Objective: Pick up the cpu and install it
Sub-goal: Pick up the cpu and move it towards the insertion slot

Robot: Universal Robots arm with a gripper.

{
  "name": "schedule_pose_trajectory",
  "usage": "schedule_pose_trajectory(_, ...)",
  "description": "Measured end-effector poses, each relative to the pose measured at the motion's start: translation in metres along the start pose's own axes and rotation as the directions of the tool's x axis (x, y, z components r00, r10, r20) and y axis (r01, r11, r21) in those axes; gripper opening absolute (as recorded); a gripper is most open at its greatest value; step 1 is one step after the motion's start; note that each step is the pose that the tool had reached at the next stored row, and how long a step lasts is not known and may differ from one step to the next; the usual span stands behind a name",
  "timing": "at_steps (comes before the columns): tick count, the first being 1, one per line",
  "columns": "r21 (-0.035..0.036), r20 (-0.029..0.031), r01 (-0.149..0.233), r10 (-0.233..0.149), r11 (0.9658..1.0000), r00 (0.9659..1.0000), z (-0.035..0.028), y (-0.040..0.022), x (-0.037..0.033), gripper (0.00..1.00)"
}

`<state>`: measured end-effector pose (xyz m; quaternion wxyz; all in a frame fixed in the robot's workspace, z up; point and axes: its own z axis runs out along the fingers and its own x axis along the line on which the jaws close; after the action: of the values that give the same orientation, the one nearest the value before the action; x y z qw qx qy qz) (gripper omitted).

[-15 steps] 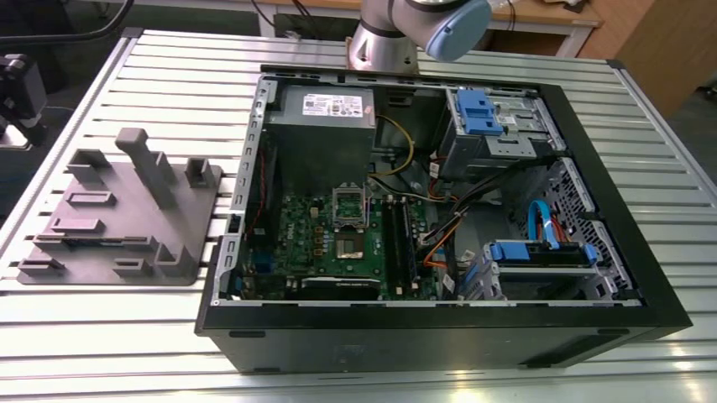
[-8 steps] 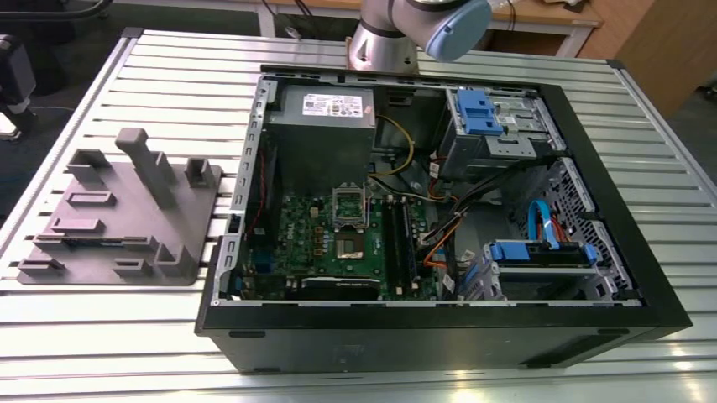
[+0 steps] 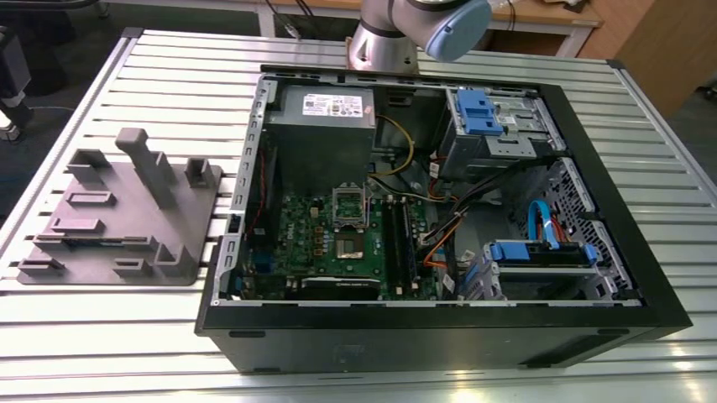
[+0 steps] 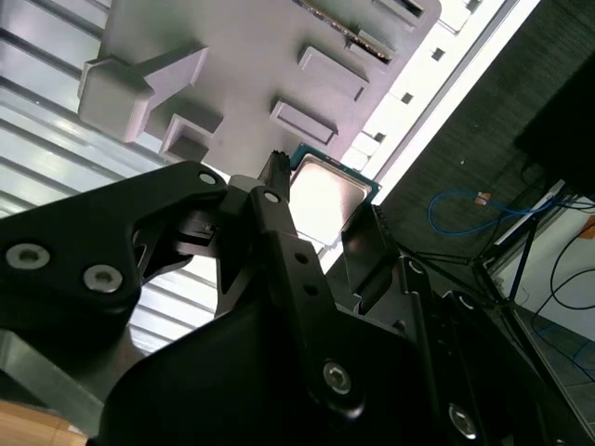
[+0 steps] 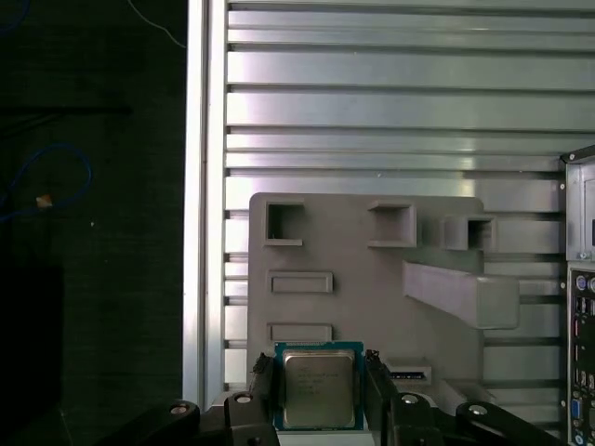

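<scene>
The tool (image 5: 318,364) is clamped on the cpu (image 5: 318,395) above the grey tray (image 5: 372,279); pickup looks done, while fitting it into the computer case (image 3: 448,327) remains.

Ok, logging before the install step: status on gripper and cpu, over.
Gripper shut on the cpu, fingers on its two edges in the first wrist view. Cpu up above the grey tray. Nothing seen blocking it.

Pale silver-grey top, green rim on the cpu (image 5: 318,392). Black on the claw (image 5: 318,367). Plain grey on the moulded tray (image 5: 372,279). Silver ribbed stripes across the counter (image 5: 372,111).
</scene>
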<state>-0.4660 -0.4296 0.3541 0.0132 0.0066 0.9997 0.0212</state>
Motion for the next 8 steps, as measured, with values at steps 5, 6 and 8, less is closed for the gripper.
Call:
schedule_pose_trajectory(5,0.0002,-0.0004,0.0,0.0,1.0,1.0,-0.0004,0.0,-0.0007,0.47)
schedule_pose_trajectory(6,0.0002,-0.0003,0.0,0.0,1.0,1.0,-0.0003,0.0,-0.0014,0.47)
schedule_pose_trajectory(8,0.0001,-0.0002,0.0,0.0,1.0,1.0,-0.0002,0.0001,-0.0035,0.47)
